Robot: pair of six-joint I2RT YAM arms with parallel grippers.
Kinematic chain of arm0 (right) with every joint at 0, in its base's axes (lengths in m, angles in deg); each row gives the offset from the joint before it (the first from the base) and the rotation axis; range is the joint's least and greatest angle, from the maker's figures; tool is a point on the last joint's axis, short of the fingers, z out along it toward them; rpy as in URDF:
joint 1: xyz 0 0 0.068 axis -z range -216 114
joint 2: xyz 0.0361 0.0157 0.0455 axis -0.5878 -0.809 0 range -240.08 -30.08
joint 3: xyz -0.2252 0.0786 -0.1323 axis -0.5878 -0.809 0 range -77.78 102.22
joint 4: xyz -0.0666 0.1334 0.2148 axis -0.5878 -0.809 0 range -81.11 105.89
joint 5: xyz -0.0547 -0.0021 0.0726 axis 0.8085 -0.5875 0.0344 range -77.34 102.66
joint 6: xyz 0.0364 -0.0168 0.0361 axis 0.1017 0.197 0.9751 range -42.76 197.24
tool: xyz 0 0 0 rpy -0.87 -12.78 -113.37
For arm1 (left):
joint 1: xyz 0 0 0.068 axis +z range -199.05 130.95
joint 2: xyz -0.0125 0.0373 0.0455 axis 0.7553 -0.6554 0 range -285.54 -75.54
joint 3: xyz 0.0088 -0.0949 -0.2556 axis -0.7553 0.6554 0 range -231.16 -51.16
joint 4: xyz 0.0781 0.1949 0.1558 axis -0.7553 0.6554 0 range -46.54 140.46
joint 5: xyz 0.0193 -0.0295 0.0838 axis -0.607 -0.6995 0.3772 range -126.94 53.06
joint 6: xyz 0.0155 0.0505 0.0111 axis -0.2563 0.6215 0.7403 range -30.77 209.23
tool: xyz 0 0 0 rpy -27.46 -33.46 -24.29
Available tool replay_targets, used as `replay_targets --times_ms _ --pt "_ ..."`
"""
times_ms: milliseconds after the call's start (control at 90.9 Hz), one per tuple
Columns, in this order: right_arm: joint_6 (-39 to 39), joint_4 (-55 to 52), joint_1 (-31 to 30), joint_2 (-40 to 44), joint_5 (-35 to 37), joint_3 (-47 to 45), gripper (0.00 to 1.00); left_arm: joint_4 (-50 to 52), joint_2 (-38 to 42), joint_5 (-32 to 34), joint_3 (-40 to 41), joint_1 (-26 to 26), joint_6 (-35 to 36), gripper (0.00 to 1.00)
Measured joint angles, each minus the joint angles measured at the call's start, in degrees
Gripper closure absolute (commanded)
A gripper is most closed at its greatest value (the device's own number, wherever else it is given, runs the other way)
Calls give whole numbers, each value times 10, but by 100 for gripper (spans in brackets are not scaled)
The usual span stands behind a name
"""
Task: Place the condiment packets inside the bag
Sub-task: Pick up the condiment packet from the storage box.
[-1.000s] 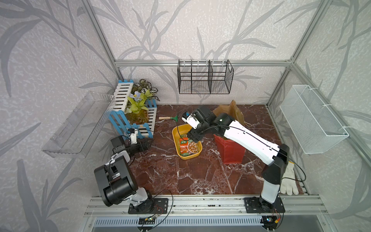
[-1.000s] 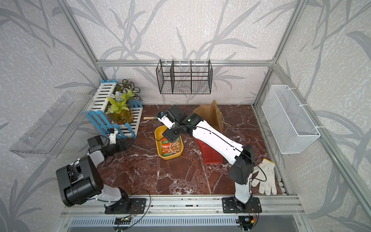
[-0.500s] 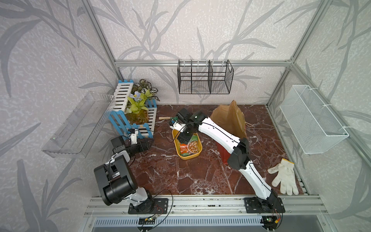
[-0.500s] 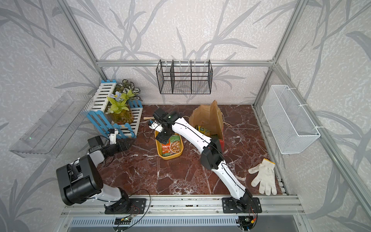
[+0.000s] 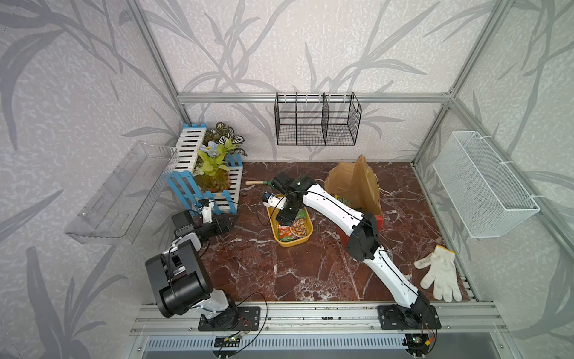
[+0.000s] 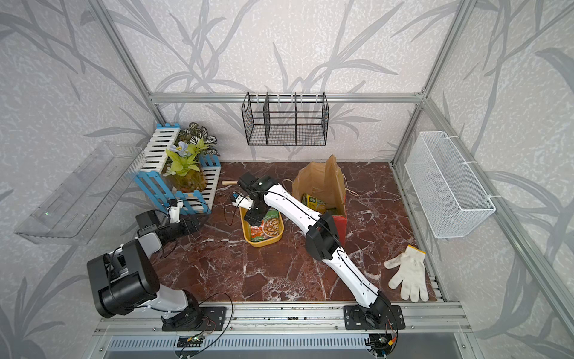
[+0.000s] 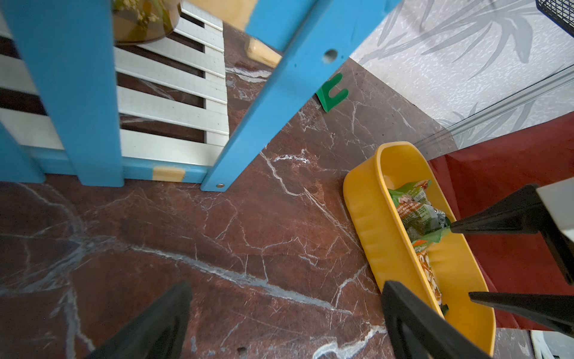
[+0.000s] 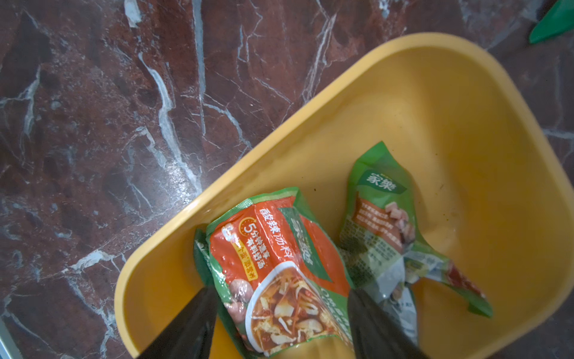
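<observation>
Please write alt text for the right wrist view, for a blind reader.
Two black fingers flank an orange-and-green condiment packet lying in a yellow tray. A second, green packet lies beside it; the tray stands on a red marble table.

The tabletop (image 5: 279,273) is dark red-brown marble with white veins. The tray (image 8: 435,102) is plain yellow. In it, the orange-red packet (image 8: 279,264) has a green border, white lettering and a printed bowl of soup. The green packet (image 8: 379,217) beside it carries a brownish panel. The bag (image 6: 316,183) is red outside and kraft brown inside. The packet in the bag (image 6: 313,202) looks yellow-green, though it shows small. The walls (image 5: 310,46) are pale grey with darker grey leaf sprays. The wire rack (image 5: 313,124) is black and the mesh basket (image 5: 484,192) white. The glove (image 5: 438,273) is white with a yellow-edged cuff. The fence planter (image 5: 198,194) has blue and white slats. The plant (image 5: 214,158) has lime leaves, a pale blue flower and dark-and-white striped foliage.
</observation>
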Motion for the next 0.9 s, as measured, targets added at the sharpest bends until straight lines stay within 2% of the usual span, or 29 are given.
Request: replay_targets --times_ms 143,550,902 --pt "-5 12 0 0 -6 -8 35 0 0 -1 0 0 0 0" --pt "-51 129 0 0 34 -56 34 0 0 -11 0 0 0 0" --pt "-97 169 1 -1 59 -89 35 0 -2 -13 0 0 0 0"
